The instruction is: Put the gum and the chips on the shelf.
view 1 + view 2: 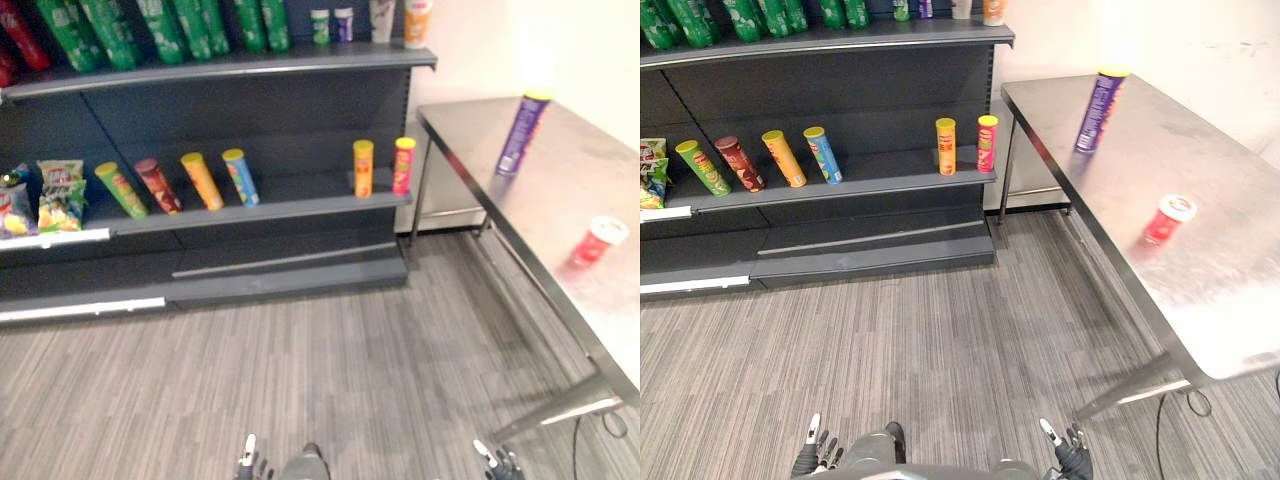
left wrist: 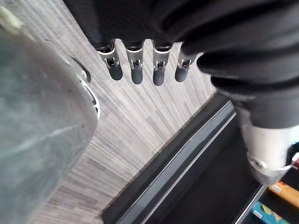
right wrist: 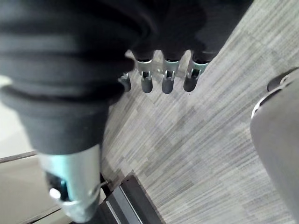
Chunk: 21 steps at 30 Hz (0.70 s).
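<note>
Left hand [image 1: 250,458] low at the near edge of the left eye view. In its wrist view the fingers [image 2: 135,70] hang straight in a row over the floor [image 1: 350,370], released, holding nothing. Right hand [image 1: 497,462] likewise low at the near edge. Its fingers [image 3: 168,80] are straight and slack, grasping nothing.

Ahead of both hands: open grey plank-pattern floor, running up to the shelf [image 1: 260,212] on the left and a steel table [image 1: 560,190] on the right. The table's near leg [image 1: 555,405] slants down to the floor just beyond the right hand.

On the table: purple chips tube [image 1: 520,135], upright, toward the far end. Red gum tub [image 1: 598,242] with a white lid, nearer the robot, well apart from the tube. Both well apart from either hand.

Shelf, middle board: four tilted tubes in a row, green tube [image 1: 122,190], brown tube [image 1: 158,186], orange tube [image 1: 202,181], blue tube [image 1: 240,177]. Toward the right end stand two upright tubes [image 1: 383,167], just beside each other. Snack bags [image 1: 60,195] at the far left. Top board: green bottles [image 1: 150,30], small containers [image 1: 345,25] at its right end.
</note>
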Motion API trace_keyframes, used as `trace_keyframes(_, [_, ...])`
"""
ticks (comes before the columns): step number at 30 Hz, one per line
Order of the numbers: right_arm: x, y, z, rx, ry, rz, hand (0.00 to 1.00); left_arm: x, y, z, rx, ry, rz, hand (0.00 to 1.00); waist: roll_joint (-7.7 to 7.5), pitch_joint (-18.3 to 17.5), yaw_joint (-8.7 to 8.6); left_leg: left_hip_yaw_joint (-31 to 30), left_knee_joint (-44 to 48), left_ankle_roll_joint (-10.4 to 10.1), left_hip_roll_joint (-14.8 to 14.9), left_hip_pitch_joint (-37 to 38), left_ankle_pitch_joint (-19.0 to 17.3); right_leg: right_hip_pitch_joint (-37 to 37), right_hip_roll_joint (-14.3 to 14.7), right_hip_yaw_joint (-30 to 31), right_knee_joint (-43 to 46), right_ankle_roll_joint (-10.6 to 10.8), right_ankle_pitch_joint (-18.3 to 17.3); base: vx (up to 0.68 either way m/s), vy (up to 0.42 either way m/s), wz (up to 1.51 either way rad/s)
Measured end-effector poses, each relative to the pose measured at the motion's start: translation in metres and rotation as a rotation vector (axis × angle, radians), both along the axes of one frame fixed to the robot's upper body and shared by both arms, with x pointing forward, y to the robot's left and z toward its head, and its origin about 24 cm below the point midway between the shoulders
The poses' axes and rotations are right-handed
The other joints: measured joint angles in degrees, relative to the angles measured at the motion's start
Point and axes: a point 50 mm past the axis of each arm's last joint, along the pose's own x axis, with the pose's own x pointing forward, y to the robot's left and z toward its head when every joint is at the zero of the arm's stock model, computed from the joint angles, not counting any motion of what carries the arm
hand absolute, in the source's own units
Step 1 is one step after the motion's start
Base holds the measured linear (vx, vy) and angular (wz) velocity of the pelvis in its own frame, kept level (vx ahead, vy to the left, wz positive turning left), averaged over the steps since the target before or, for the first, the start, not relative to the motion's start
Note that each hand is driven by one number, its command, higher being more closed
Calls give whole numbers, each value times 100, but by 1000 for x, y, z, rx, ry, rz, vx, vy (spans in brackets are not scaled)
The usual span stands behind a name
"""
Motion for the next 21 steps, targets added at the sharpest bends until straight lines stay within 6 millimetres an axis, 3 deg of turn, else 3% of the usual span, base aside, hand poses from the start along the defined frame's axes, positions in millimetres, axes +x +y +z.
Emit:
trace_keyframes(1, [4,8,0,22,-21,11,0,0,4,1,8,-7,5,0,-75,-28,-13,54,272,21,-8,-55,-269,38,23,250,-29,-75,129,394,222,-37])
trace_keyframes(2, [6,13,-1,38,-25,13,0,-1,8,1,19,-3,2,0,-178,-88,61,203,492,43,-30,-37,-450,88,-9,403,-164,-8,232,381,221,-43])
trace_keyframes(5, [6,20,-4,60,0,-3,0,-4,15,0,27,26,-40,0,-295,-193,8,341,666,178,-192,271,-618,327,-183,663,-274,110,541,315,190,-32])
trace_keyframes(7, [4,15,-5,52,13,-20,0,-4,13,-3,18,59,-102,0,-202,-251,-36,279,610,183,-301,448,-621,299,-228,757,-42,80,777,273,179,-21])
trace_keyframes(9, [1,8,-5,37,21,-38,0,-3,8,-5,2,80,-139,0,-128,-310,-38,272,181,198,-442,754,-627,-147,-313,815,775,59,913,197,164,-31])
trace_keyframes(10, [1,3,-4,21,18,-36,0,-2,4,-5,0,88,-165,0,-55,-316,-44,276,-289,322,-576,998,-711,-683,-397,792,1667,-104,1032,127,142,-23])
trace_keyframes(11, [2,-1,-3,10,13,-34,0,0,8,-5,12,91,-180,0,-93,-221,-127,293,-580,365,-742,1200,-695,-1122,-630,715,2565,-304,1343,113,133,-13])
trace_keyframes(12, [3,-2,-3,6,6,-39,0,0,6,-5,7,94,-186,0,-98,-171,-177,300,-692,397,-827,1344,-684,-1283,-754,670,2928,-314,1569,111,109,-8])
trace_keyframes(13, [2,-8,-2,-11,2,-45,0,-1,6,-6,8,108,-207,0,-3,-97,-261,368,-887,510,-890,1643,-737,-1548,-920,557,3557,-326,1667,109,82,-12])
trace_keyframes(14, [3,-9,-1,-18,-2,-42,0,-4,5,-6,4,119,-209,0,-23,-68,-301,404,-923,539,-884,1733,-769,-1644,-970,409,3757,-406,1531,195,107,-30])
trace_keyframes(15, [7,-11,1,-24,-21,-29,0,-11,4,-8,2,147,-222,0,21,-60,-347,584,-1073,482,-822,2005,-746,-1877,-970,-142,3896,-382,1100,177,74,-33])
trace_keyframes(18, [20,-8,4,-11,-72,-7,0,-17,2,-9,2,180,-224,0,140,-60,-338,915,-1273,395,-598,2222,-706,-2092,-559,-1106,2888,-373,912,208,7,-54])
trace_keyframes(19, [27,0,6,12,-112,13,0,-17,6,-9,13,179,-214,0,26,6,-327,984,-1299,350,-541,2309,-679,-2037,-211,-1442,1752,-213,1151,202,-70,-46])
trace_keyframes(20, [27,4,6,20,-117,21,0,-17,10,-8,23,175,-205,0,-73,16,-319,989,-1292,344,-589,2325,-679,-2009,-91,-1491,1244,-310,1409,269,-118,-62])
trace_keyframes(21, [29,5,7,21,-125,39,0,-15,11,-7,27,174,-201,0,-99,15,-289,988,-1308,334,-592,2371,-682,-1825,57,-1606,891,-618,1377,250,-137,-75])
